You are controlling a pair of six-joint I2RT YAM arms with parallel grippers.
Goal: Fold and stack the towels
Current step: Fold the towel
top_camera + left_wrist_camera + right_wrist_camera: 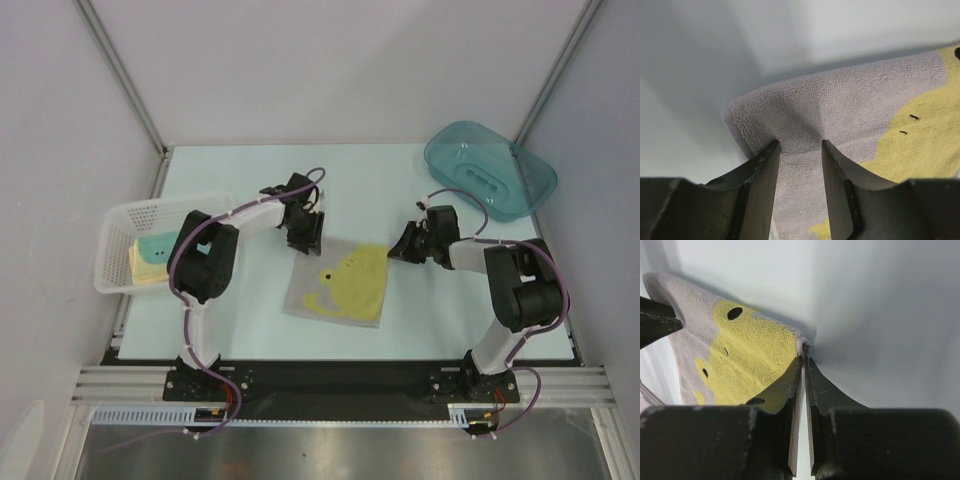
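Overhead camera, fixed above and behind the arm bases [205,385], looks down and forward over the whole desk [250,170] from well back. Left wrist camera sits just behind the left hand [800,147], looking along its fingers, very near one corner of a grey-and-yellow towel [840,105]. Right wrist camera looks past the right hand [804,357] at another corner, equally near. All three views share that towel. A dark tip [655,322] at the right wrist view's left edge may be the left hand.
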